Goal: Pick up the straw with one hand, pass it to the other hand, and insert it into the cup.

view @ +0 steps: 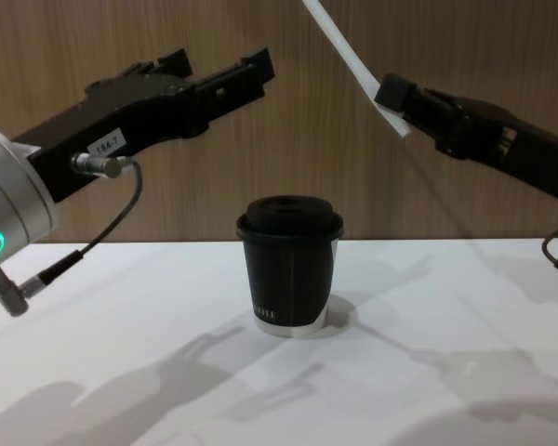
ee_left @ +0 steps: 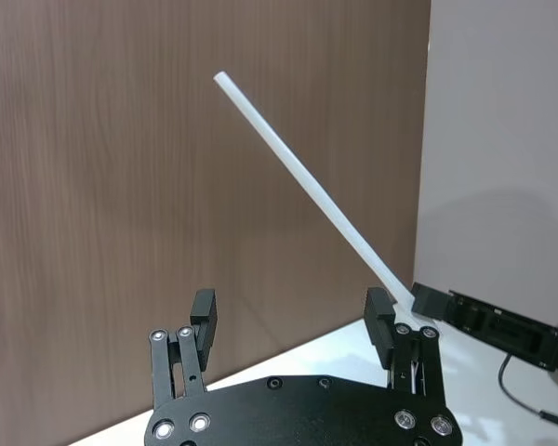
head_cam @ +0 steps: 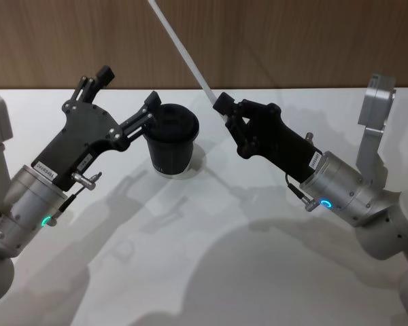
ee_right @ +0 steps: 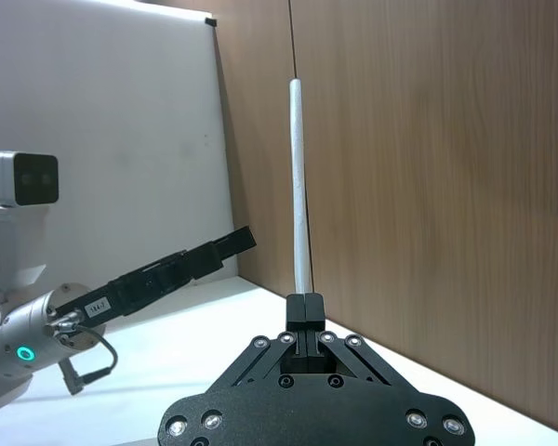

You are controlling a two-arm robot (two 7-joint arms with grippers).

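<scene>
White straw (head_cam: 183,54) pinched low in the right pincer (head_cam: 224,111), angled up, likely for handover; left pincer (head_cam: 130,88) spread wide above the cup (head_cam: 171,142).

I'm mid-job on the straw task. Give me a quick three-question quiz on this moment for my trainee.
1. Multiple choice: the straw is held by A) the left gripper, B) the right gripper, C) neither.
2. True or false: the left gripper's fingers are shut.
3. Fill in: the cup stands on the table with its lid ___ (on/off).

Key:
1. B. The right gripper's fingers are shut on the straw near its lower end, and the straw slants upward.
2. False. They are spread open and empty, raised beside the cup.
3. on.
</scene>
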